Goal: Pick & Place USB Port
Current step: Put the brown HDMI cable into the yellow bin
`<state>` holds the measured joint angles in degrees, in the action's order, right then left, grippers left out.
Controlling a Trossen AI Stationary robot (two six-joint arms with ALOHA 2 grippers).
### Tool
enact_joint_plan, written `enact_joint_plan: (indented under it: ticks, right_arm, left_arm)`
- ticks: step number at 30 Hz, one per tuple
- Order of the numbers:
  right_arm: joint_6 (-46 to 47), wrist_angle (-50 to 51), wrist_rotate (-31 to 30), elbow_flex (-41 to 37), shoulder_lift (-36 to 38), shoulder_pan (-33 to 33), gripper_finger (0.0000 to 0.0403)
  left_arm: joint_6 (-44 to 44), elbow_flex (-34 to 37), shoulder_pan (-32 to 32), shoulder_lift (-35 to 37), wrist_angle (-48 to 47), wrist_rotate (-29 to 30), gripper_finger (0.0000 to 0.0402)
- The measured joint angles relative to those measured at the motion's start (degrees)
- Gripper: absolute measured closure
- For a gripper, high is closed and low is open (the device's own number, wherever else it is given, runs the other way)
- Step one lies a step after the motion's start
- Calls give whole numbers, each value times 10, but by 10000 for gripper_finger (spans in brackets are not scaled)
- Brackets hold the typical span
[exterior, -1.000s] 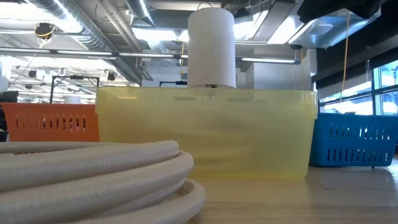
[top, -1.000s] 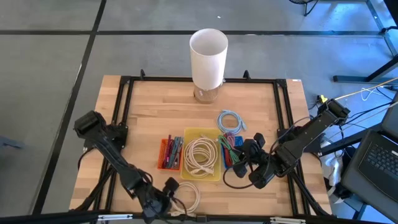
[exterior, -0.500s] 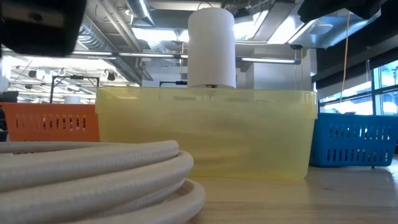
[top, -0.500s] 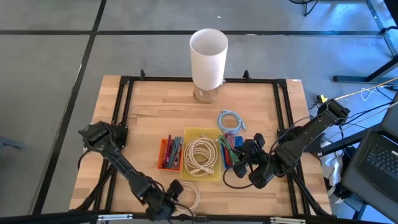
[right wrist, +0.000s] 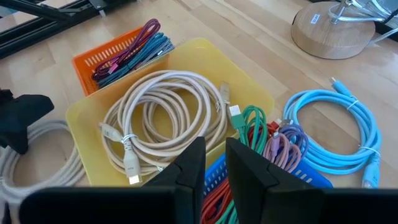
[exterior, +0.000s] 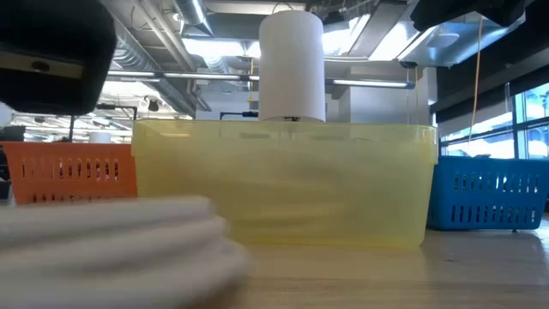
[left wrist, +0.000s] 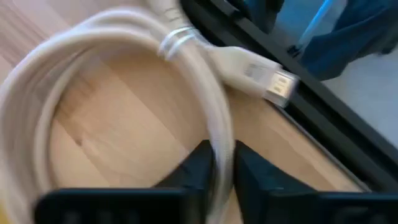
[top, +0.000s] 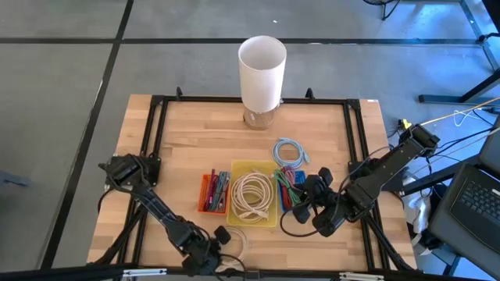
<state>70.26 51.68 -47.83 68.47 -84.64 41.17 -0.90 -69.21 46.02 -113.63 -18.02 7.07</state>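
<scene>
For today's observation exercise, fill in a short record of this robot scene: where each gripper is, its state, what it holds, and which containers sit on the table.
left gripper: near front table edge, shut on the white coiled cable
cable plug: free, beside black frame rail
right gripper: waiting beside the bins, holding nothing
yellow bin: centre of table, holds a cream cable coil
orange bin: beside yellow bin
blue bin: other side of yellow bin

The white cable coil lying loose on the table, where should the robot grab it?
Best on the bundled strands of the white cable coil, coming from above with a finger either side, as the left gripper does here. The coil lies flat on the wood, so its rounded bundle stands proud. The USB plug sticks out sideways near the black table frame, leaving less room.
</scene>
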Motion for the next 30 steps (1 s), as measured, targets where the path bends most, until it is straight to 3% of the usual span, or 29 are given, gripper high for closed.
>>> enact_joint_plan:
  ticks: [2,8,12,23,27,30]
  right_arm:
    - [0,0,0,0,0,0,338]
    - [0,0,0,0,0,0,338]
    - [0,0,9,0,0,0,338]
    - [-1,1,9,0,0,0,338]
    - [-1,0,10,0,0,0,338]
    - [0,0,21,0,0,0,337]
  left_arm:
    - [19,1,0,5,-3,-15,378]
    - [59,-3,13,19,-19,-26,386]
    - [58,-51,30,19,-79,-14,390]
    - [31,-237,13,22,-381,216,390]
    - [-21,-262,-28,22,-432,280,390]
    - [-56,-270,-68,22,-437,294,390]
